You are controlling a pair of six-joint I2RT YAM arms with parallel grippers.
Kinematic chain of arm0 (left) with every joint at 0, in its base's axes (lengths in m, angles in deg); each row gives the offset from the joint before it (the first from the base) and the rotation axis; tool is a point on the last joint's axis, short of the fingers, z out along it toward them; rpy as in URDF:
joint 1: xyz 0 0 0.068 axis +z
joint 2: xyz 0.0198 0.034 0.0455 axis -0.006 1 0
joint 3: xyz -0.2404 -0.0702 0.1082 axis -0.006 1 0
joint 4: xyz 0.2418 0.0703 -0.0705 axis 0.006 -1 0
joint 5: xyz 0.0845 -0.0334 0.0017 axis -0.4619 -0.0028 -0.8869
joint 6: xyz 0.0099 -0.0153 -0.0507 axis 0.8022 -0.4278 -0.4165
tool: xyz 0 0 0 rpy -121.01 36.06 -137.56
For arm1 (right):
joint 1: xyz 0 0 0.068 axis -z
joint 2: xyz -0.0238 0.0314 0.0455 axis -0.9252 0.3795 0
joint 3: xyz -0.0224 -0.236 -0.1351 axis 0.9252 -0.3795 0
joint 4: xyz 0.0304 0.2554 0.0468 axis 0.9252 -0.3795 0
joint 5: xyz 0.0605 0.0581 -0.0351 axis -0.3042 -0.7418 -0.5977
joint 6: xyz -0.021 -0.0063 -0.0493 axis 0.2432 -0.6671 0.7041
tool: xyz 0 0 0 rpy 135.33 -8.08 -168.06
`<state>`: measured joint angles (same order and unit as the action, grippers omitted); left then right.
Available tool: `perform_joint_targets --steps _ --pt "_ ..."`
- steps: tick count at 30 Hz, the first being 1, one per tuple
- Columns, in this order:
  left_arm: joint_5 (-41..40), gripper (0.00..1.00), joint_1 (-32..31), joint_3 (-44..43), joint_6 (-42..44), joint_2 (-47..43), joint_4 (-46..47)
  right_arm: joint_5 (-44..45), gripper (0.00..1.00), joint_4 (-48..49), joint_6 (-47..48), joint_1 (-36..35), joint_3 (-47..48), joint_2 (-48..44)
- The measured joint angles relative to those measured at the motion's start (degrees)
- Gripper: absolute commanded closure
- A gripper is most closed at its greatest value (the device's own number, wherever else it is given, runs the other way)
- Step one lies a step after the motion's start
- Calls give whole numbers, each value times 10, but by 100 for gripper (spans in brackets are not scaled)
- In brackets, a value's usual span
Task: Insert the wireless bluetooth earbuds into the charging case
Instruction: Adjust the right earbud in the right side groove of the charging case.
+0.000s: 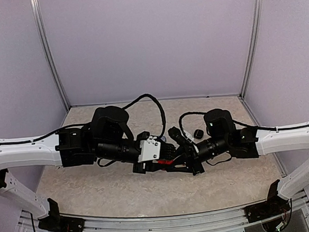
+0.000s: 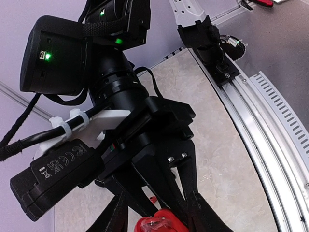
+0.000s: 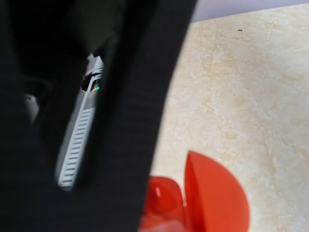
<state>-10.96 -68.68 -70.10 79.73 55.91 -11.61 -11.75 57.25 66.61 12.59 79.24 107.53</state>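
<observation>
Beige marbled table (image 1: 96, 189), lilac walls (image 1: 149, 42). Red charging case (image 3: 215, 193), lid open, over table centre, pinched by right gripper (image 2: 157, 217). Left gripper (image 1: 164, 152) close beside; spread cannot tell. Earbuds too small to tell.

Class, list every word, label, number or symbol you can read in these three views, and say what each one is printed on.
"CE" (probably; it is seen tilted): white print on the black camera box, left wrist view.
Other symbols and fine print beside it on the same box: too small to read.
Top view: no text can be read.
Right wrist view: no text; the red case is plain and blurred.
</observation>
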Motion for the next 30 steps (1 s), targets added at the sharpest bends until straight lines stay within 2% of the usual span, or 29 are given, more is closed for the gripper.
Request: perform_joint_targets --steps 4,8,19,30 --pt "-5 67 0 0 6 6 -8 0 100 0 2 0 0 1" --pt "-10 69 1 0 9 13 -18 -1 100 0 6 0 1 1" --pt "-9 82 12 0 4 14 -31 2 100 -8 10 0 1 -1" --pt "18 85 13 -12 -3 17 -17 20 100 -21 12 -2 0 -34"
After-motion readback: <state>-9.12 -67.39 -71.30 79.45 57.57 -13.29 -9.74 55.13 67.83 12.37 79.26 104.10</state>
